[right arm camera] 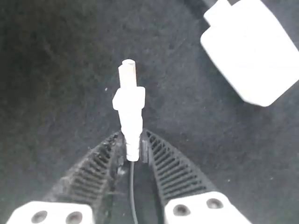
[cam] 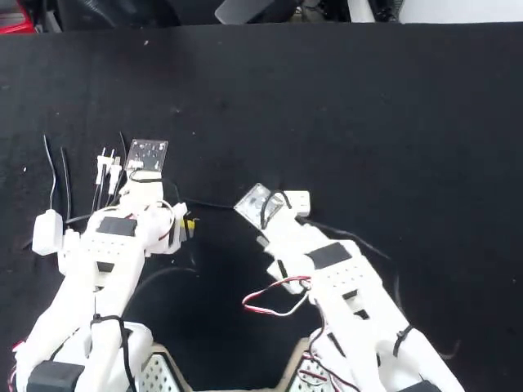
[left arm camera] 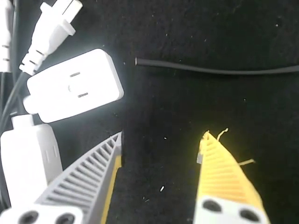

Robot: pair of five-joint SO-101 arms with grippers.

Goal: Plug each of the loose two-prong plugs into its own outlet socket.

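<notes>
My left gripper (left arm camera: 162,137) is open over bare black mat, one finger grey, the other yellow. Just beyond its grey finger lies a white outlet socket (left arm camera: 72,84) with two slots facing up. A loose white two-prong plug (left arm camera: 51,30) on a black cord lies past that socket, and two such plugs (cam: 108,169) lie side by side in the high view. My right gripper (right arm camera: 132,137) is shut on the base of a white plug (right arm camera: 128,107), prongs pointing away. A second white socket block (right arm camera: 252,46) lies beyond and to one side of that plug, apart from it, also seen from above (cam: 297,199).
Another white block (left arm camera: 30,158) lies beside my left gripper's grey finger, and one rests at the mat's left (cam: 47,231). A loose black cable (left arm camera: 215,70) crosses ahead of the left gripper. Thin black cords (cam: 57,167) trail at the left. Clutter lines the table's far edge.
</notes>
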